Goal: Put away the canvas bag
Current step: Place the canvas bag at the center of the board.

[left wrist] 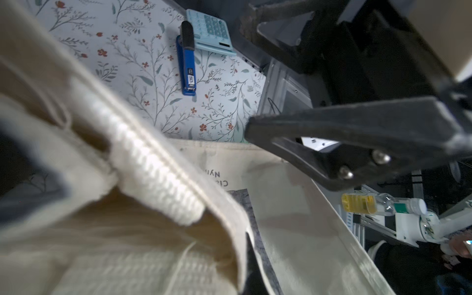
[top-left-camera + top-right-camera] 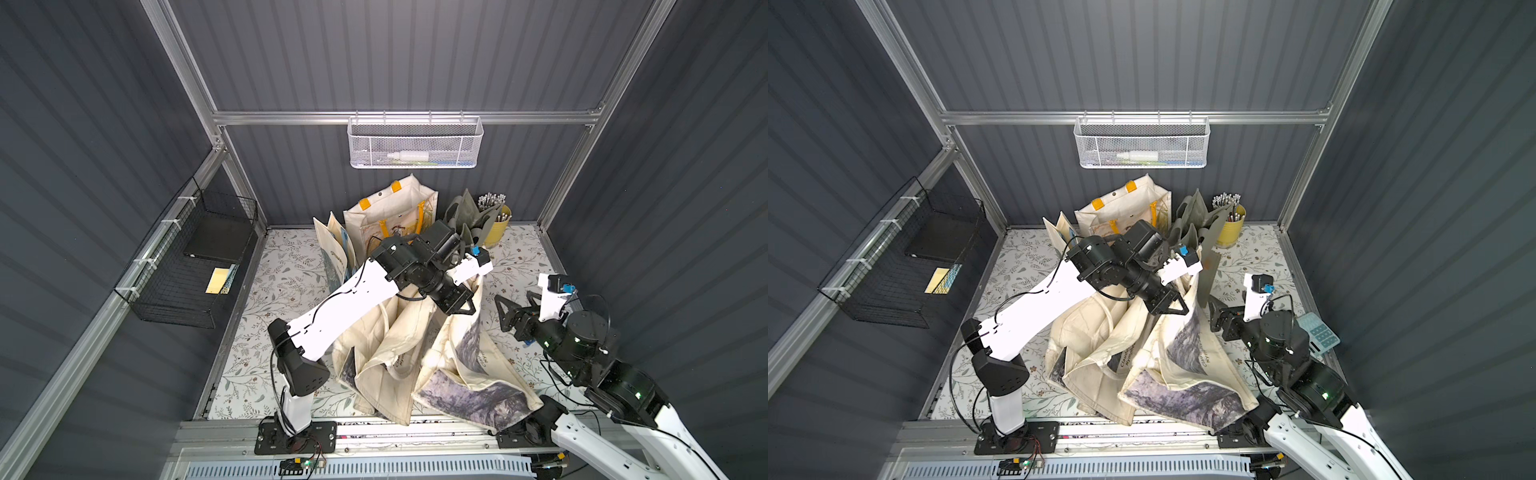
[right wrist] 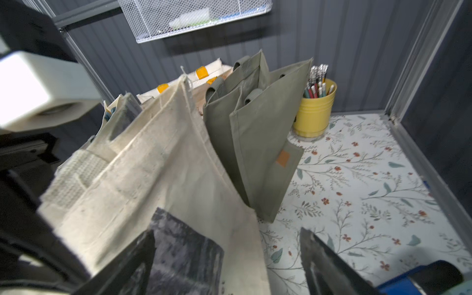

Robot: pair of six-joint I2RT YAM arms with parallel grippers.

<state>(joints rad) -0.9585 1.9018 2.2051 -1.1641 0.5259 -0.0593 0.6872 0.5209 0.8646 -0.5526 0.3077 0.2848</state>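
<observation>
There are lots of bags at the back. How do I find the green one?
Find the white mesh basket hanging on the back wall. Under it, bags stand in a row on the flowery table, ending at a yellow pencil cup. The green bag is right beside that cup, and it is the only olive one; the others are cream.

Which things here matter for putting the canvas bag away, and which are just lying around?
In the job: canvas bag, left gripper, right gripper.

Just lying about: blue stapler, light-blue calculator, yellow pencil cup, white mesh basket, black wire basket.
</observation>
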